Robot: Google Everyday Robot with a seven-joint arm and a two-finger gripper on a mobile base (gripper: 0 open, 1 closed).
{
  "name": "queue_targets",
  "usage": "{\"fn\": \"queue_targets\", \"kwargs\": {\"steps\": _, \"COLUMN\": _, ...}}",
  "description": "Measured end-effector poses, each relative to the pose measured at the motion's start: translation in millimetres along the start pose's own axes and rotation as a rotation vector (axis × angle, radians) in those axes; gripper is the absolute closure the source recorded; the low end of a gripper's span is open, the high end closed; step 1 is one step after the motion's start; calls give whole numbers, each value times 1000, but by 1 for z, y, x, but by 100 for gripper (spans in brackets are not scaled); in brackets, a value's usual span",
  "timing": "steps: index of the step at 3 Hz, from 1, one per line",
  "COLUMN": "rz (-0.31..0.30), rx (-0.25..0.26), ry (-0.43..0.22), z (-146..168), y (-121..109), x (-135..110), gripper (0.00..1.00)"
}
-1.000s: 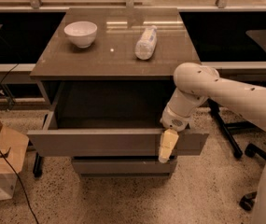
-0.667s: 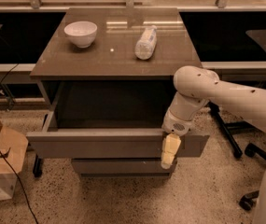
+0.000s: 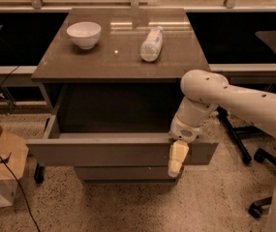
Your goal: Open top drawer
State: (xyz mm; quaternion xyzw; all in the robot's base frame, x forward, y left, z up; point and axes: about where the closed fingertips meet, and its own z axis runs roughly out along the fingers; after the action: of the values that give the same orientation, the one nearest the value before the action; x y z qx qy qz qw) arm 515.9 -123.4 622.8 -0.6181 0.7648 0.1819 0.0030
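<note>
Top drawer (image 3: pixel 103 152) is pulled well out, its front nearest. My gripper (image 3: pixel 176 161) hangs on that front toward 3 o'clock; open or clamped, I cannot tell. Opening is still under way; next, I'd keep pulling.

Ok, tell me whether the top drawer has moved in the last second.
Yes: the top drawer slid slightly farther out from under the tabletop, with the gripper at its front edge.

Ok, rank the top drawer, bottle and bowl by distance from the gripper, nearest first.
The gripper hangs over the front of the top drawer, towards its right end.
1. Top drawer: right at the gripper, pulled out.
2. Bottle: lying on the tabletop, behind the gripper.
3. Bowl: back left of the tabletop.
</note>
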Motion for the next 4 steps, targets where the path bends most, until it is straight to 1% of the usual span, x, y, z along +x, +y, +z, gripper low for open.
{"fn": "queue_targets", "kwargs": {"steps": 1, "rz": 0, "rx": 0, "ry": 0, "z": -1, "y": 0, "x": 0, "gripper": 0}}
{"fn": "queue_targets", "kwargs": {"steps": 3, "rz": 27, "rx": -24, "ry": -10, "z": 4, "y": 15, "x": 8, "gripper": 0}}
{"fn": "queue_targets", "kwargs": {"steps": 4, "rz": 115, "rx": -17, "ry": -105, "z": -13, "y": 57, "x": 5, "gripper": 0}}
